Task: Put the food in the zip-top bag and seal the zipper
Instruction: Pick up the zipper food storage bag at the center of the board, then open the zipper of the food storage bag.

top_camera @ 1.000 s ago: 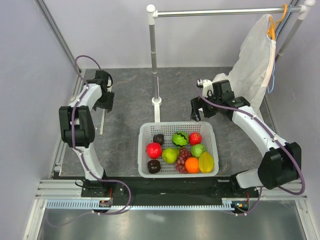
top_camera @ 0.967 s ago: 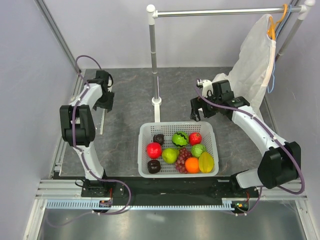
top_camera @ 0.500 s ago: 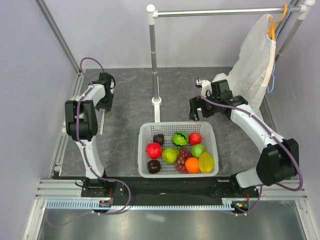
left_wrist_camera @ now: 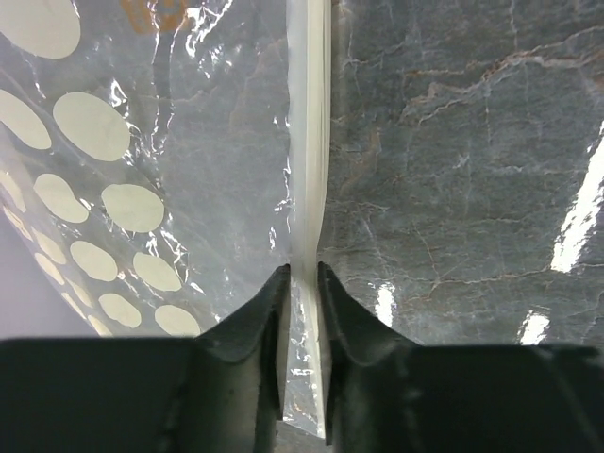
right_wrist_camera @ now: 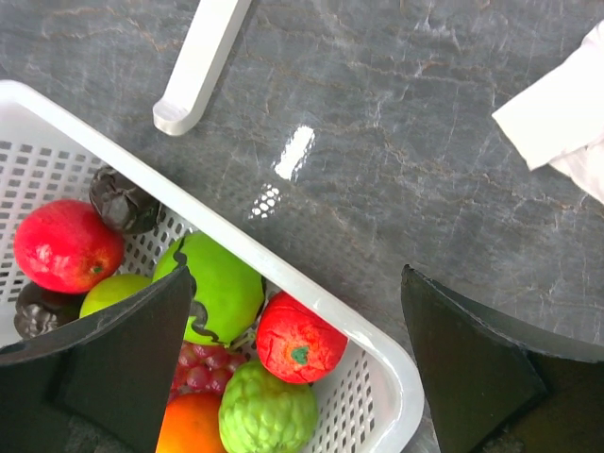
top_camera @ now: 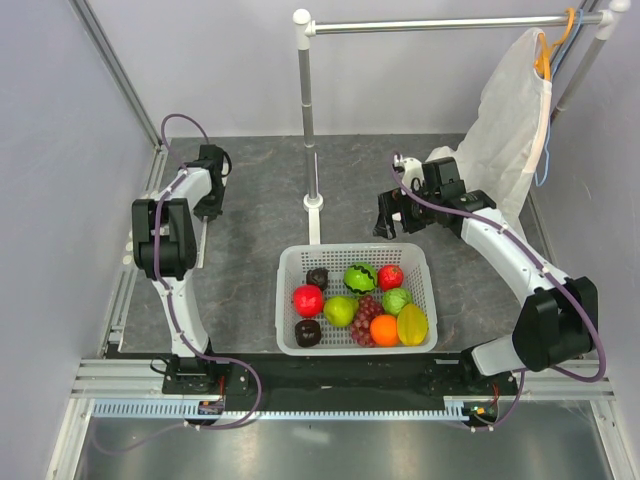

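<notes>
Left end effector (left_wrist_camera: 302, 276) pinched the zipper (left_wrist_camera: 307, 142) of the dotted zip-top bag (left_wrist_camera: 212, 142), lying on the surface (left_wrist_camera: 472, 142). Right end effector (right_wrist_camera: 294, 283) was spread wide above the far rim of the white basket (right_wrist_camera: 236, 241); toy fruits (right_wrist_camera: 222, 288) sat inside.

Nothing readable is showing up anywhere, honestly. The bag (left_wrist_camera: 142, 189) is only carrying plain white dots, and a scrap of orange print (left_wrist_camera: 156, 9) on it is getting cut off by the frame edge in the left wrist view, too partial to make out.
</notes>
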You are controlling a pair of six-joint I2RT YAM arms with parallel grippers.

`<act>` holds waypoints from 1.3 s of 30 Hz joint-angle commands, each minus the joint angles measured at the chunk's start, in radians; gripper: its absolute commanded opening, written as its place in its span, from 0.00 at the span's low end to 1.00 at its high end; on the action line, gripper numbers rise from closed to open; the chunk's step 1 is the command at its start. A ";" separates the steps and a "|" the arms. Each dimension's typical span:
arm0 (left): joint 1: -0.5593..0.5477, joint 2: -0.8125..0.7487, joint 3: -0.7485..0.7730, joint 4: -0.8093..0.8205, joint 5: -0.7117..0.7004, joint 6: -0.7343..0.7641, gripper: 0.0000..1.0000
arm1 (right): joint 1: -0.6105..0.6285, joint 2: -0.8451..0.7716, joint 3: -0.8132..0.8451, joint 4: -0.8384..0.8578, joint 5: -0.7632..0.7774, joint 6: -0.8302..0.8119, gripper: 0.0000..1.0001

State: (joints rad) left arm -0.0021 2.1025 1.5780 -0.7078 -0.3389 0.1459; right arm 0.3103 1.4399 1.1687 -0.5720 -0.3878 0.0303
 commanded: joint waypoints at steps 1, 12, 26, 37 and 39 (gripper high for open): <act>-0.001 -0.024 0.031 0.027 -0.005 0.012 0.16 | 0.004 -0.073 -0.039 0.131 -0.026 0.042 0.98; -0.001 -0.261 0.022 -0.119 0.165 -0.032 0.02 | 0.004 -0.182 -0.075 0.279 -0.085 0.129 0.98; -0.001 -0.717 -0.058 -0.332 0.757 -0.213 0.02 | 0.217 -0.182 -0.038 0.652 -0.071 0.553 0.98; -0.001 -0.875 -0.213 -0.260 1.153 -0.301 0.02 | 0.513 0.085 0.091 0.696 0.081 0.654 0.85; -0.001 -0.880 -0.234 -0.245 1.186 -0.316 0.02 | 0.556 0.118 0.091 0.727 0.092 0.695 0.81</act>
State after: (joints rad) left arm -0.0021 1.2640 1.3788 -1.0149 0.6655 -0.0937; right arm 0.7994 1.5078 1.2171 0.0689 -0.3592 0.6296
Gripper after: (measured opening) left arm 0.025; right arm 0.845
